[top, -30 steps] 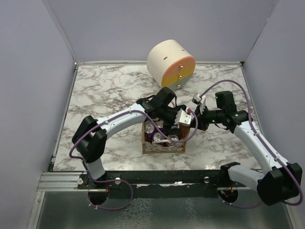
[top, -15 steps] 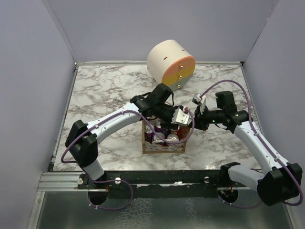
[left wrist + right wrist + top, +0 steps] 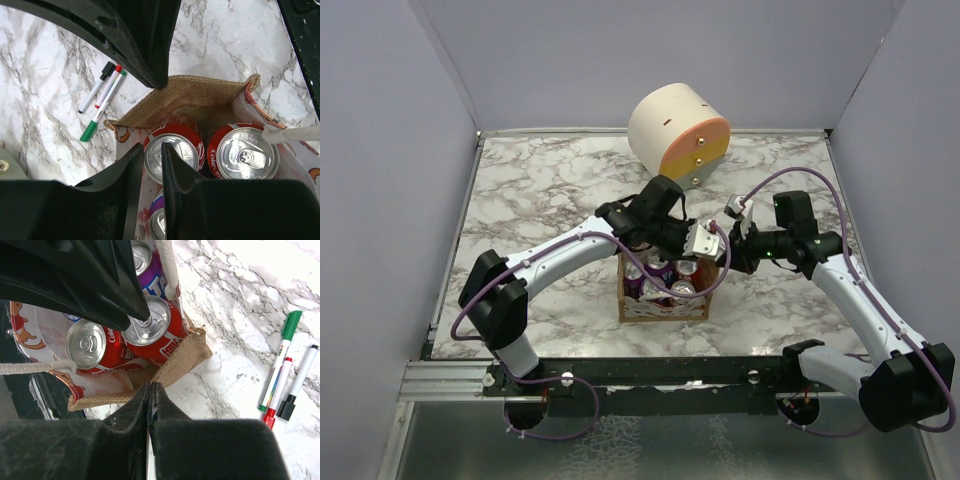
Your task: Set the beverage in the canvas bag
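Note:
The canvas bag (image 3: pixel 660 310) stands open at the table's near middle, with several beverage cans (image 3: pixel 662 281) upright inside. The left wrist view looks down on two red cola cans (image 3: pixel 182 150) (image 3: pixel 247 152) and a purple can (image 3: pixel 159 220) against the burlap lining (image 3: pixel 195 95). My left gripper (image 3: pixel 152 147) (image 3: pixel 694 258) hovers over the bag's mouth; its jaws stand a narrow gap apart with nothing between them. My right gripper (image 3: pixel 150 385) (image 3: pixel 728 252) is shut on the bag's rim (image 3: pixel 185 357) at its far right side.
A cream-and-orange round drawer box (image 3: pixel 680 135) stands at the back. Three markers (image 3: pixel 102 97) (image 3: pixel 287 370) lie on the marble just beyond the bag. A white rope handle (image 3: pixel 295 134) crosses the bag's opening. Grey walls close in the table's sides.
My left gripper's jaws have narrowed from wide to a thin gap above the bag. A red can now shows at the bag's far right. The right arm has stayed still.

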